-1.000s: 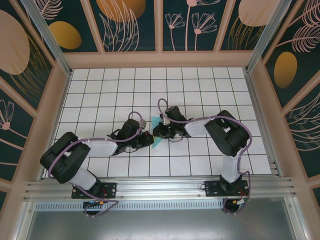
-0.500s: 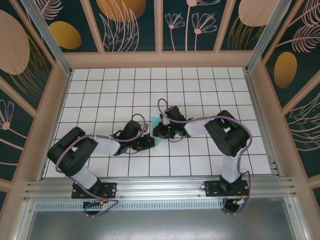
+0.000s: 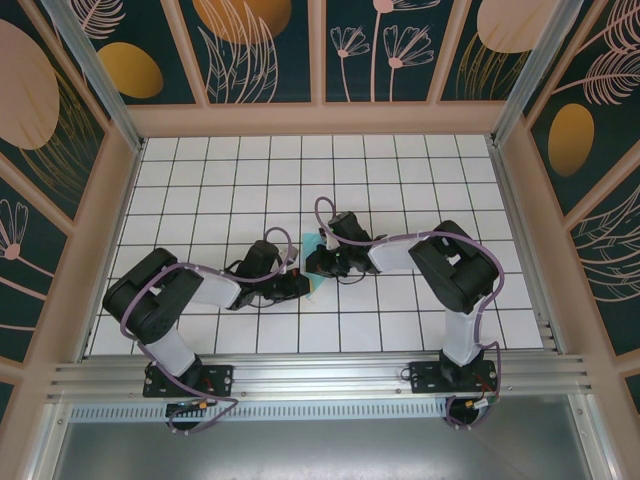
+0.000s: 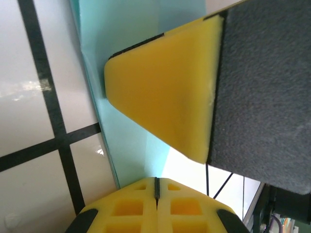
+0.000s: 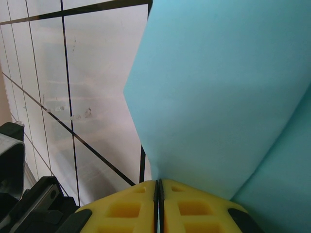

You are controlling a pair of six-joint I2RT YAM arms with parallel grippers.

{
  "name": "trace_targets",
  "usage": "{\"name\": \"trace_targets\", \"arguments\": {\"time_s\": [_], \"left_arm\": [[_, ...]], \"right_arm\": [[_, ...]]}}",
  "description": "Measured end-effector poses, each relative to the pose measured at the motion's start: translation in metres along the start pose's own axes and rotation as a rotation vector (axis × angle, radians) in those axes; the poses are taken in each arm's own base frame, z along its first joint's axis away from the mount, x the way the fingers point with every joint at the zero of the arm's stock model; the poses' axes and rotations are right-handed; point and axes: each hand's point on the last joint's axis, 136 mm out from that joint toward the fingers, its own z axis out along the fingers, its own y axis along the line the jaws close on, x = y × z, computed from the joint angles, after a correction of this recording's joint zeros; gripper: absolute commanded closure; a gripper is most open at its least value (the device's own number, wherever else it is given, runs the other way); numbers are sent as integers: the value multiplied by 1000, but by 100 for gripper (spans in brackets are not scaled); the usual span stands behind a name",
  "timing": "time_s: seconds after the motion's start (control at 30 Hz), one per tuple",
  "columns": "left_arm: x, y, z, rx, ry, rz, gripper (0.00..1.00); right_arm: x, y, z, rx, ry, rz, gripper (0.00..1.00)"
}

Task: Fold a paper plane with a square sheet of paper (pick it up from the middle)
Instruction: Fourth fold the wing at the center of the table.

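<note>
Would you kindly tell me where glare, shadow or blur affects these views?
Top external: evenly lit and sharp, only faint shadows on the table. Left wrist: bright glare on the glossy tiles, and the paper slightly soft up close. Right wrist: hazy smeared reflections on the tiles; the paper evenly lit, without glare.

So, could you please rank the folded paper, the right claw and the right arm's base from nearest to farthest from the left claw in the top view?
1. The folded paper: at the tip of the left claw, mid-table.
2. The right claw: just past the paper, slightly farther back and to the right.
3. The right arm's base: far off at the table's near edge, on the right.
</note>
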Motion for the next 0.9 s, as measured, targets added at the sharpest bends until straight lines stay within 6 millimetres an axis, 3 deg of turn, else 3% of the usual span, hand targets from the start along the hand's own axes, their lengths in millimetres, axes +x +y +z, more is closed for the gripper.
{"name": "trace_targets", "arguments": {"time_s": [0.53,0.9], "left_arm": [[6,2,-1,-43,55,111,95],[26,4,-13,-84,113,114,96]], "right_arm": [[0,0,0,8,-1,1,85],[-1,0,0,10,1,2,85]]}}
